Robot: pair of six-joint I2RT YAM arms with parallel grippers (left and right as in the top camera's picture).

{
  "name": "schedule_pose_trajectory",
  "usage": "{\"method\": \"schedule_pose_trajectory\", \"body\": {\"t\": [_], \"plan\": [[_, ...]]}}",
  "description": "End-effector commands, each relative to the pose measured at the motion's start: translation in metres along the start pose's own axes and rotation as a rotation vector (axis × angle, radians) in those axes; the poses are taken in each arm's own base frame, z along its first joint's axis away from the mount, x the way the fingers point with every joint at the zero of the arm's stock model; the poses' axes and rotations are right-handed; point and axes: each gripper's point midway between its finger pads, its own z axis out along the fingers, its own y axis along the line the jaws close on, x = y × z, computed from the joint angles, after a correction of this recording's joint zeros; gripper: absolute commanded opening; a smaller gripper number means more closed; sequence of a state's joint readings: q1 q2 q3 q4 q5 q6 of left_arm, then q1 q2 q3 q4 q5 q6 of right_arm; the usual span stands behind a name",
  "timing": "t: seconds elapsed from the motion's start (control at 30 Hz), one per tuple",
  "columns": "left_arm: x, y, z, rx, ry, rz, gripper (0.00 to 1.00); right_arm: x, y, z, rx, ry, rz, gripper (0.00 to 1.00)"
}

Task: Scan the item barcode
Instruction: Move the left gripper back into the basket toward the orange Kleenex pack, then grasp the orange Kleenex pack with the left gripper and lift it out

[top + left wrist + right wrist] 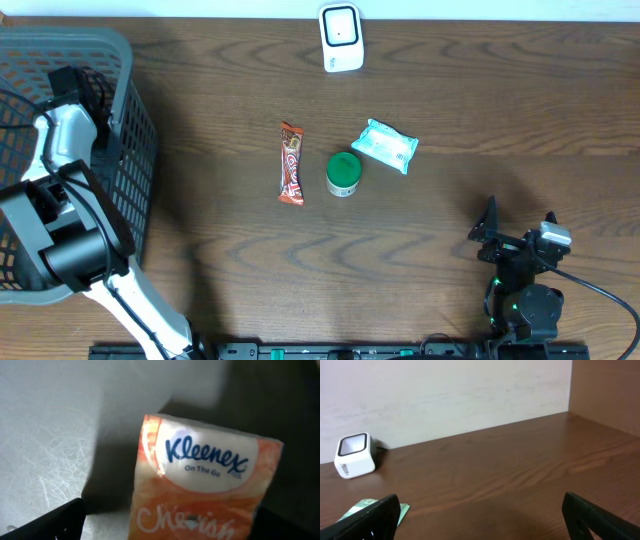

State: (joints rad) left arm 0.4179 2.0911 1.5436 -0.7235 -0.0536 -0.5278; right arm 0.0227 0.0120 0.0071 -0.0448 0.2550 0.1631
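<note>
- Hovering over the Kleenex pack lying in the basket, the left claw is standing apart, clamping nothing.
- Risk: if it is closing off-centre on the slick wrap, the pack is likely slipping or catching the basket wall.
- Right claw is sitting spread and empty, well above the desk.
- Risk: no barcode is showing, so it may be facing away from the scanner.
- Left wrist alone is showing the pack; overhead alone is showing the candy bar and green-lidded jar.
</note>
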Motion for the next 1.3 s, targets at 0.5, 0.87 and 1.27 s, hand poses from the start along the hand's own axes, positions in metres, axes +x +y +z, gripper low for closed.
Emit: {"method": "schedule_pose_trajectory", "body": {"t": [0.5,0.87,1.27], "plan": [[0.016,0.047,0.0,-0.198,0.07,0.052,0.37,0.001,-0.001,0.0,0.005,0.001,-0.015,0.99],[-0.015,0.079,-0.158,-0.064,-0.202,-0.072,0.37,0.001,-0.001,0.0,0.005,0.001,-0.015,0.99],[0.092,0.067,-0.313,0.317,-0.305,-0.136,0.37,0.001,-0.001,0.0,0.005,0.001,-0.015,0.99]]}}
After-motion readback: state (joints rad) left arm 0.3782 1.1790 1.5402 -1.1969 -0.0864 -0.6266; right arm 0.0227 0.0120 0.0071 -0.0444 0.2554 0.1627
